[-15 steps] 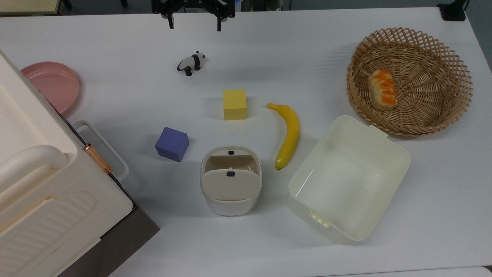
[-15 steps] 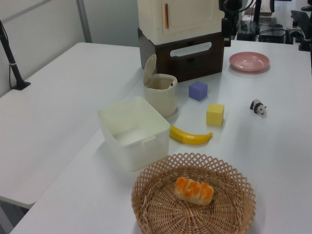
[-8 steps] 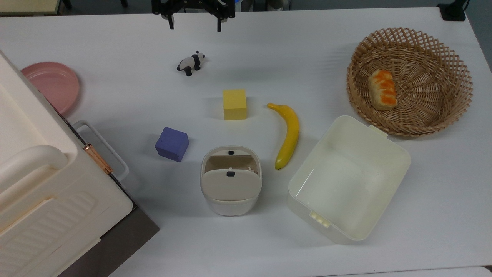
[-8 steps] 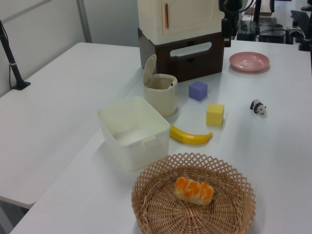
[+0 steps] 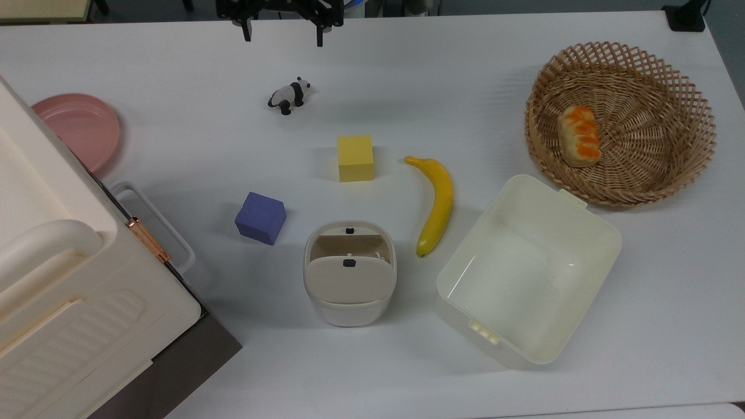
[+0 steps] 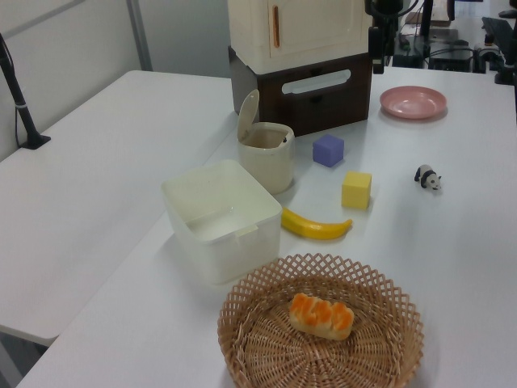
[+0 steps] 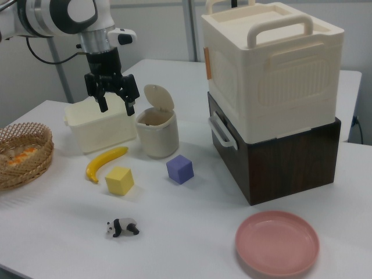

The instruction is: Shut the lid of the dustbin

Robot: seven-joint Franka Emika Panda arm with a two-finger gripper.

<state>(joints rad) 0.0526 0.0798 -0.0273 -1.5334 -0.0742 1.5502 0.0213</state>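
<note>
You see the dustbin (image 5: 350, 273) with its lid (image 7: 158, 97) raised, bread (image 5: 578, 135) in the basket (image 5: 620, 122), and the gripper (image 5: 280, 32), jaws released, shifted toward the top view's left.

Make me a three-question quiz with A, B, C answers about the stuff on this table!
1. Where is the bread roll?
A. in the wicker basket
B. on the pink plate
C. in the cream tub

2. What colour is the cube nearest the banana?
A. purple
B. yellow
C. red

3. How is the dustbin's lid?
A. shut flat
B. standing up open
C. taken off and lying on the table

Answers:
1. A, the bread roll lies inside the wicker basket.
2. B, the yellow cube sits beside the banana, and the purple cube is farther off.
3. B, the lid stands up above the dustbin, showing its brownish inside.
</note>
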